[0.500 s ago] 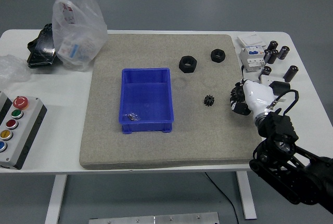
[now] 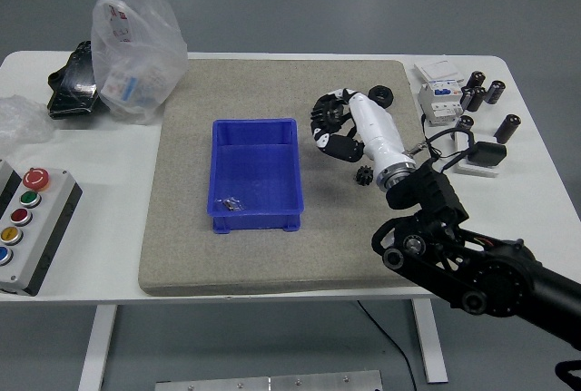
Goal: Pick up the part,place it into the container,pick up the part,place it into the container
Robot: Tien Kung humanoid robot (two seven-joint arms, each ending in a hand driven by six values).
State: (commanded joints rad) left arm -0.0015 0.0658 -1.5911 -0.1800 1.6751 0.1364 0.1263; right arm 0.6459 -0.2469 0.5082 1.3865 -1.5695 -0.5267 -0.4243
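Note:
My right hand has reached in over the grey mat and is in the air between me and the large black hex nut, which its fingers mostly hide. The fingers are curled around a black toothed gear, which they hold. A second black nut lies just behind the hand. A small black gear lies on the mat under the wrist. The blue container stands left of the hand with one small dark part in its near left corner. The left arm is out of view.
A clear plastic bag and a black object lie at the back left. A button box is at the left edge. A circuit breaker, several black cylinders and a cable lie at the right.
My right hand has swung from the mat's right edge up and left, across the gear, to in front of the large nut, in the air. The nut is now hidden by the hand.

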